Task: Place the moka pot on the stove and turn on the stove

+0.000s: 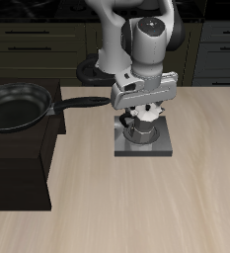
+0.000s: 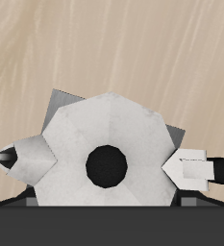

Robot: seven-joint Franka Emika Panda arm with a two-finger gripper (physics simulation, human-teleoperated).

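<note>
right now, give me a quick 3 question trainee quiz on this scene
1. True or false: the moka pot stands on the stove.
2. Where is the frying pan? A) on the stove B) on the black cabinet C) in the gripper
3. In the wrist view, what dark round part sits at the middle of the moka pot's lid?

Key: 1 true; the pot is on the grey plate, with the gripper directly over it. 2 B. 3 the black lid knob.
</note>
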